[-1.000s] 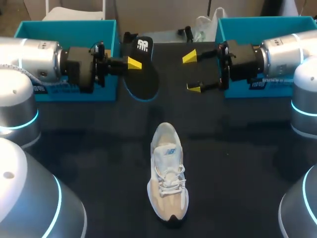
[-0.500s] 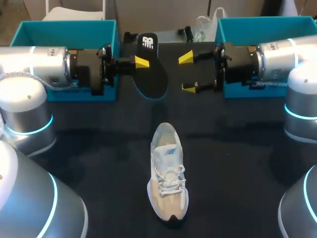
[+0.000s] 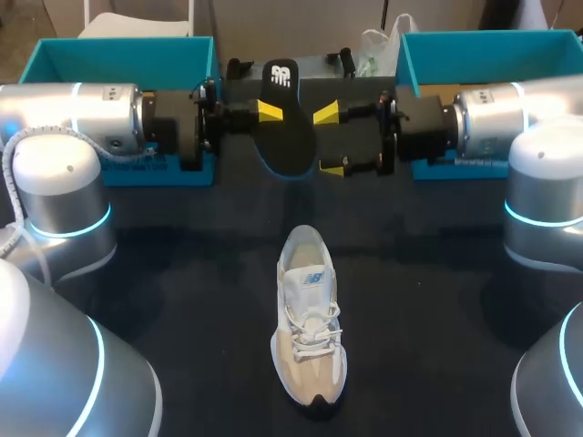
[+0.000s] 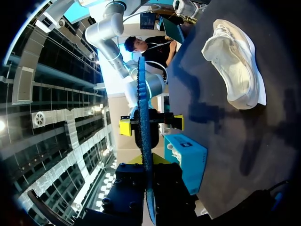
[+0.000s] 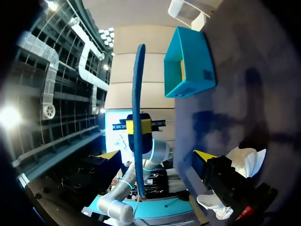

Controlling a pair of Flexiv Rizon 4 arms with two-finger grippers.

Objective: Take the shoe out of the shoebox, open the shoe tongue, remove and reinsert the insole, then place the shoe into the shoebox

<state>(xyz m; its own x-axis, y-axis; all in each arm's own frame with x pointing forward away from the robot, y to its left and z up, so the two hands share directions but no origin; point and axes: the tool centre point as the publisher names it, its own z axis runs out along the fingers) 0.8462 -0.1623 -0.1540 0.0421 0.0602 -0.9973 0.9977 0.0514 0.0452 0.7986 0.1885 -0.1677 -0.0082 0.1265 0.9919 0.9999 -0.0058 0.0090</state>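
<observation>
— What's nearest to us?
— The shoe [image 3: 308,319]. It sits sole down on the dark table [image 3: 182,273], at six o'clock from the middle. The tan toe points to six and the heel opening to twelve. Nothing touches it.
— And the insole?
— Farther out, at twelve o'clock from the shoe. The insole [image 3: 284,137] is black with a blue rim, held up off the table, its printed end toward twelve.
— Who has it?
— The left gripper [image 3: 267,113], which comes in from nine o'clock, is pinching it. From above, one yellow tip lies on the upper face. In the right wrist view the insole stands edge-on with yellow on both sides of it.
— The other one?
— The right gripper [image 3: 330,141] comes in from three o'clock with its fingers [image 5: 204,155] spread wide, one tip toward twelve and one toward six. It is just beside the insole's three o'clock edge and grips nothing.
— Farthest back?
— Two boxes with their open sides up: the left teal box [image 3: 109,55] at ten o'clock and the right teal box [image 3: 483,47] at two. Each is partly hidden by an arm.
</observation>
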